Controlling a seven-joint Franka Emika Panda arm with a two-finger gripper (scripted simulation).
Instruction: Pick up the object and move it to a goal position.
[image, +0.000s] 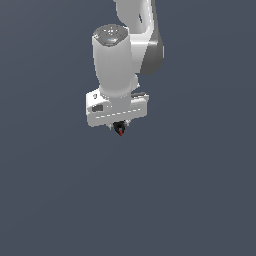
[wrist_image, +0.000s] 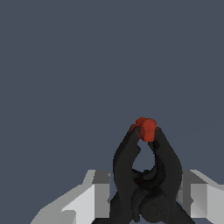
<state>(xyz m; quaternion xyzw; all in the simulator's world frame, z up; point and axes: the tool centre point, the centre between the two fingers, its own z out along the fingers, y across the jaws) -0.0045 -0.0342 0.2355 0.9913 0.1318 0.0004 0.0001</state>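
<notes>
The object (image: 119, 131) is a tiny black forked thing with a red spot at its tip. It hangs just under the white hand of my arm in the exterior view, near the picture's middle. In the wrist view the object (wrist_image: 126, 162) shows as two black prongs that meet at a red tip (wrist_image: 146, 127). My gripper (wrist_image: 146, 199) is shut on the object, with one grey finger (wrist_image: 99, 192) against each side of its base. In the exterior view the gripper (image: 119, 125) is mostly hidden by the hand, and the fingers barely show.
The white arm (image: 125, 55) rises toward the top of the exterior view. A plain dark grey-blue surface (image: 190, 200) fills the background in both views. No other objects show.
</notes>
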